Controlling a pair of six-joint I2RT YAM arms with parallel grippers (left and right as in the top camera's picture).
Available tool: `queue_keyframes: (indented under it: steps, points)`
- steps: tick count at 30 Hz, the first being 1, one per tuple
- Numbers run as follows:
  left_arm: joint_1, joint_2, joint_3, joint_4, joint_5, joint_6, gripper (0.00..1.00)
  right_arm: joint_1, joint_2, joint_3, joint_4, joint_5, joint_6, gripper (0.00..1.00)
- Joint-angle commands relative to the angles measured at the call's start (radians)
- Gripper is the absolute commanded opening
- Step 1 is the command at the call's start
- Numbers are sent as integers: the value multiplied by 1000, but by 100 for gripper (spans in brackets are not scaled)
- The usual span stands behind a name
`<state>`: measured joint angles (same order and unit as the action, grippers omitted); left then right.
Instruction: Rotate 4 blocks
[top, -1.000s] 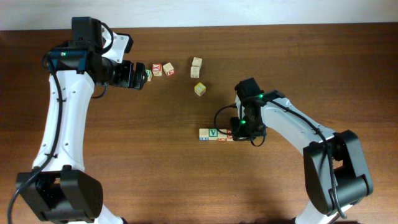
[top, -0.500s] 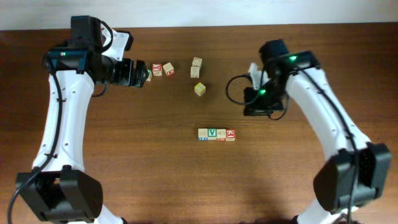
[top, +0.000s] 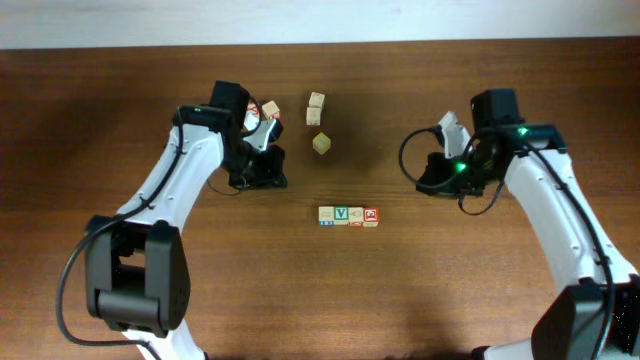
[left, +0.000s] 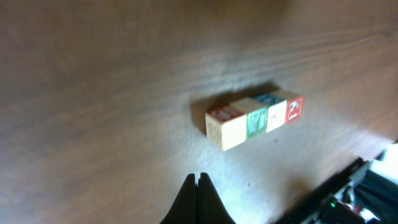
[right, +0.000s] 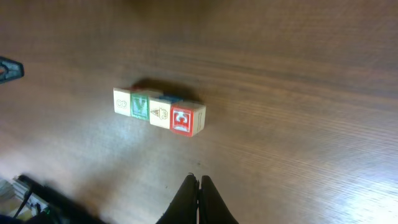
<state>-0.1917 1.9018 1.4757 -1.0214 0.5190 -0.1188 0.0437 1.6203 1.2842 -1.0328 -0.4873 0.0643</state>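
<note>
- You see four small pale wooden letter cubes touching in a straight row on the brown wooden table, between the two arms.
- Your left gripper has its fingers pressed together on nothing, apart from the row.
- Your right gripper is likewise closed and empty, apart from the row.
- A yellow-faced wooden cube sits apart, farther up the table.

White arms; black joints, cables
</note>
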Motion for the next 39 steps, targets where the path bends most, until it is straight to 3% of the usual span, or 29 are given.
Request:
queue_keyframes:
  steps: [1, 4, 9, 11, 17, 39]
  points:
    - [0, 1, -139, 116, 151, -100, 0, 1, 11, -109, 109, -115, 30, 5]
    - [-2, 1, -294, 313, 155, -229, 0, 2, 106, -117, 171, -134, 69, 5]
    - [-79, 2, -330, 377, 140, -253, 0, 2, 200, -118, 182, -134, 102, 4]
    - [-118, 2, -333, 378, 22, -344, 0, 2, 217, -118, 185, -133, 101, 4]
    - [-153, 2, -376, 464, 24, -362, 0, 4, 217, -119, 196, -130, 101, 5]
    - [-175, 2, -376, 487, 29, -310, 0, 75, 220, -240, 344, -66, 155, 5]
